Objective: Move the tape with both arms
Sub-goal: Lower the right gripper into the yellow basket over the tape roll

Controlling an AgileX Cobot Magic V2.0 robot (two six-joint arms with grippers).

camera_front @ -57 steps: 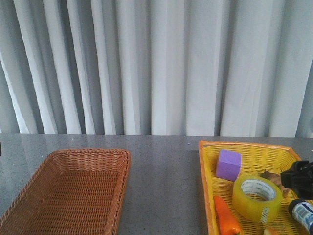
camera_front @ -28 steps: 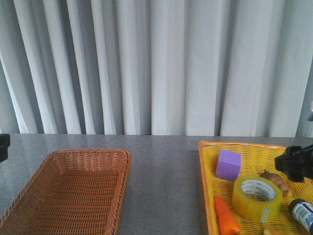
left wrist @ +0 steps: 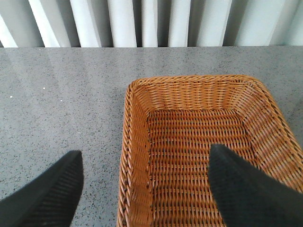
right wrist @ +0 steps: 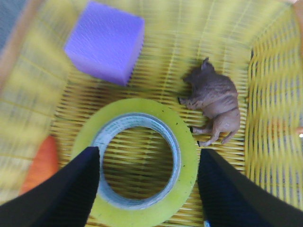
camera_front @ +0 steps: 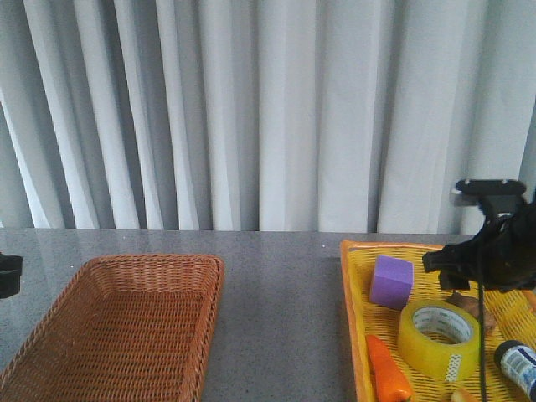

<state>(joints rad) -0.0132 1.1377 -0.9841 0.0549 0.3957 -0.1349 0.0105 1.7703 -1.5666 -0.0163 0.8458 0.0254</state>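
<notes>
Tape (right wrist: 142, 161), 1 roll (yellow basket (camera_front: 435, 264)), between wide right jaws; left jaws wide.

tape (right wrist: 142, 161) hemmed — cube (right wrist: 105, 42), toy animal (right wrist: 215, 106)

Front view level across table, left wrist above wicker basket (left wrist: 189, 142), right wrist close over tape (right wrist: 142, 161)

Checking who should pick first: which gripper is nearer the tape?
Right. The right gripper hangs open directly over the tape in the yellow basket; the left gripper is open over the wicker basket, far across the table.
</notes>
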